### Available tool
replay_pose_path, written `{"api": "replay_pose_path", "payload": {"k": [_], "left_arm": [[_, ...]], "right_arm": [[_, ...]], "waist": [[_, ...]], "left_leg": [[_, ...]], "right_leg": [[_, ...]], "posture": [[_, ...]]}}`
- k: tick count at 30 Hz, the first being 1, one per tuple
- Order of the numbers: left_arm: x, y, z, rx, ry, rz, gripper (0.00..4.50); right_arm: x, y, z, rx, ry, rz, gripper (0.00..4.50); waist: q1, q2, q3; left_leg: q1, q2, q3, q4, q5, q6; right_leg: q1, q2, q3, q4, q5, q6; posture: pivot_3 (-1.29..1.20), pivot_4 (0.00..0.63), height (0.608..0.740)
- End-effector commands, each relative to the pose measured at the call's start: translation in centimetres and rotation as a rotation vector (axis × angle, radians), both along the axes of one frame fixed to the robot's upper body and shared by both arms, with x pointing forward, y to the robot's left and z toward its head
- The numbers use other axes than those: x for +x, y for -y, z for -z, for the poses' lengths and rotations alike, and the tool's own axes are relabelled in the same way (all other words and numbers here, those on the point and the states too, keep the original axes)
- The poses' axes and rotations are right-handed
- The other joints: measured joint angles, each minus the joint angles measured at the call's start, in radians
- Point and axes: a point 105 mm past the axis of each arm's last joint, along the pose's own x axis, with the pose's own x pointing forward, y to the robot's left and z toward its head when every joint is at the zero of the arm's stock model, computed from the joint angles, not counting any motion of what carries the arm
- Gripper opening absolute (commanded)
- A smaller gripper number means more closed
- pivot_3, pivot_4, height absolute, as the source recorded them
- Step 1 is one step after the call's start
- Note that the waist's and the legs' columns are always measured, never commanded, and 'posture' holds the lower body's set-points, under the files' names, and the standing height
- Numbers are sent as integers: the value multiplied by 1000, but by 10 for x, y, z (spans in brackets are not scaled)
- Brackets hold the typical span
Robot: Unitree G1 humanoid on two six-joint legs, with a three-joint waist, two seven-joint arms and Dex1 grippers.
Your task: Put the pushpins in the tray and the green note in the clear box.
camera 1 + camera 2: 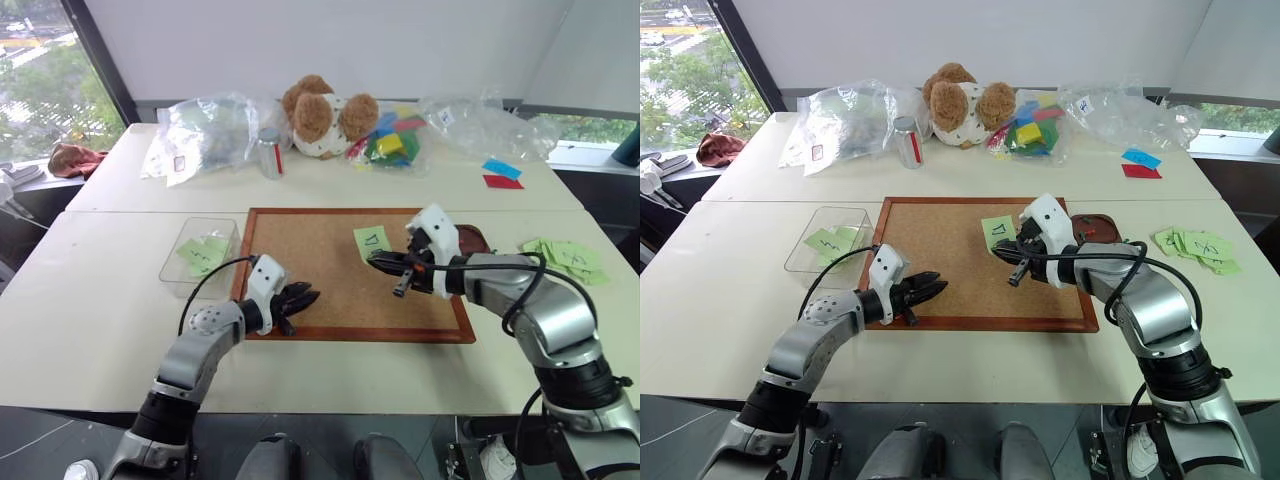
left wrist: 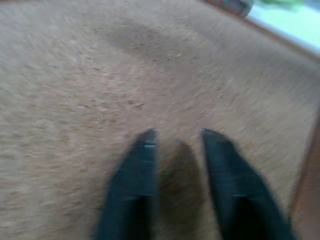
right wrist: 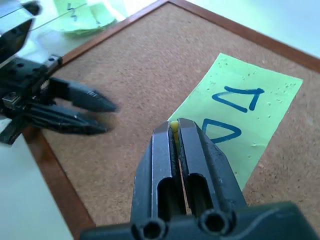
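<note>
The green note (image 1: 372, 238), marked with two dark triangles, lies flat on the cork board (image 1: 320, 255). My right gripper (image 3: 174, 124) hovers just in front of the note, shut on a tiny yellow-green pushpin head (image 3: 173, 126) pinched at its tips. The dark tray (image 1: 476, 240) sits at the board's right edge, partly hidden behind that hand. My left gripper (image 2: 176, 135) is low over the board's near-left corner, open with nothing between its fingers. The clear box (image 1: 172, 262) stands left of the board with light-green notes inside.
A loose pile of green notes (image 1: 565, 258) lies at the right. On the far table are a blue note (image 1: 502, 169), a red note (image 1: 503, 182), a plush bear (image 1: 320, 115), plastic bags (image 1: 205, 130), a can (image 1: 270, 152) and a red cloth (image 1: 75, 158).
</note>
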Motion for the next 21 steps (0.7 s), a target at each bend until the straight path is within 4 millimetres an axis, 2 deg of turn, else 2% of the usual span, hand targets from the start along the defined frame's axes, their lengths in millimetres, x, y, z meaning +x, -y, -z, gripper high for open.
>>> {"api": "replay_pose_path", "payload": {"k": [1, 4, 7, 10, 15, 21], "left_arm": [[0, 2, -39, -128, 30, 34, 3183], [7, 0, -65, -268, -3, 18, 4479], [12, 5, -82, -403, -61, 15, 4479], [14, 18, -90, -513, -137, 27, 4479], [16, 40, -95, -599, -232, 35, 4479], [19, 53, -100, -679, -306, 22, 4479]], "right_arm": [[-5, -1, -23, -5, 75, -31, 0], [-9, -1, -26, -30, 88, -50, 0], [-13, -2, -31, -45, 102, -72, 0], [-18, -7, -33, -62, 113, -103, 0], [-25, -17, -34, -66, 119, -146, 0], [-29, -27, -36, -67, 128, -178, 0]], "waist": [[0, 0, 0], [1, -1, 1], [1, -1, 1], [1, -3, 2], [1, -5, 3], [1, -6, 3]], "left_leg": [[-1, 0, 0, 0, 0, 0], [-1, 0, 0, 0, 0, 0], [-1, 0, 0, 0, 0, 0], [-1, 0, 0, 1, 0, 0], [-1, 0, -1, 1, 3, -5], [-1, 0, -1, 2, 3, -5]], "right_leg": [[-1, 0, 0, 0, 0, 0], [-1, 0, -1, 0, 0, 0], [0, 0, -1, 0, 0, 0], [0, 0, -1, 0, 0, 0], [0, 1, -1, 0, 0, 0], [0, 1, -1, 0, 0, 0]], "posture": [[0, 150, 740], [0, 150, 740], [0, 150, 740], [0, 150, 740], [0, 150, 740], [0, 150, 740]]}}
